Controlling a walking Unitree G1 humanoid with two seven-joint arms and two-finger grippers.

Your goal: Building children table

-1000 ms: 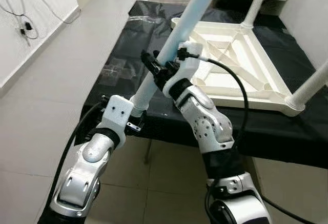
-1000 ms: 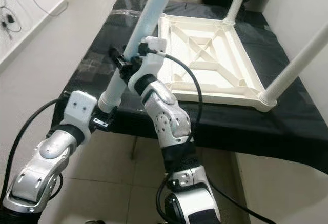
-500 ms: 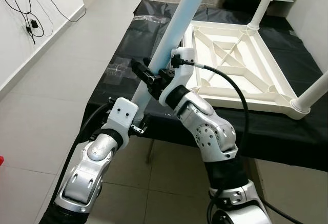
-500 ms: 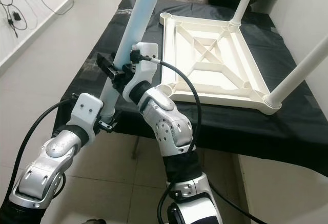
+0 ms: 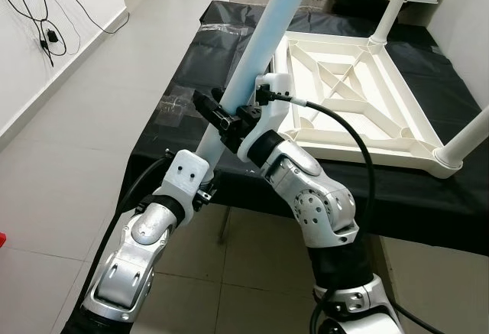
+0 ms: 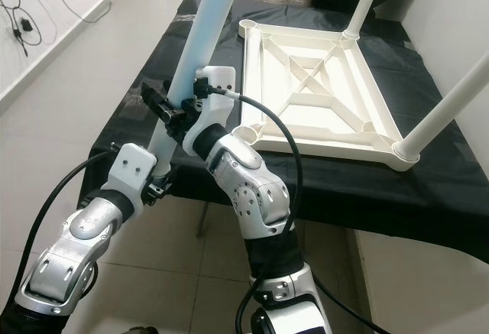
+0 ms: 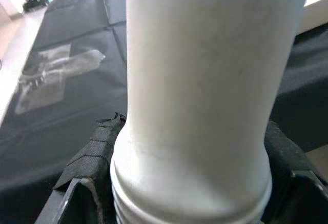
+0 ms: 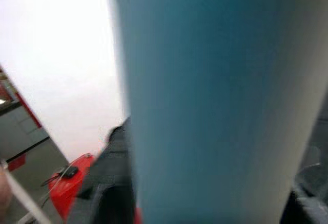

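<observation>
Leg in both pincers, L R, off table edge.

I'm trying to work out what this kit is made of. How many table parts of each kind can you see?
Table legs: 3 (one held, two already fitted)
Upturned tabletop: 1
Total: 4

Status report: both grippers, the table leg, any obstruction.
Left gripper shut on the leg's lower threaded end. Right gripper shut higher on it. Tabletop upside down on black cloth, two legs fitted. Nothing in the way.
</observation>
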